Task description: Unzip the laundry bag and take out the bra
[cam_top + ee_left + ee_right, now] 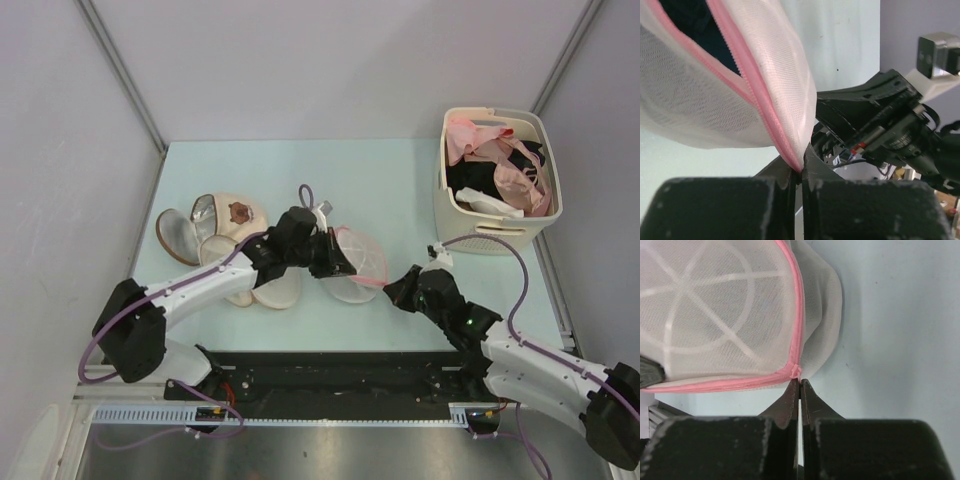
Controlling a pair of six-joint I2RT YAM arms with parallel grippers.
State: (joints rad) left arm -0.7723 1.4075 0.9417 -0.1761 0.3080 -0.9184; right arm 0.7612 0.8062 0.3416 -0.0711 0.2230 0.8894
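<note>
2 grippers (801,172) (800,384) on laundry bag (360,258) rim

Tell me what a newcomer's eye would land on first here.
The white mesh laundry bag sits mid-table, pinched at its pink zip rim from both sides: the left gripper and the right gripper are each shut on it. Through the parted zip, dark fabric shows inside. At the table's far right stands a cream basket heaped with pink and black garments.
</note>
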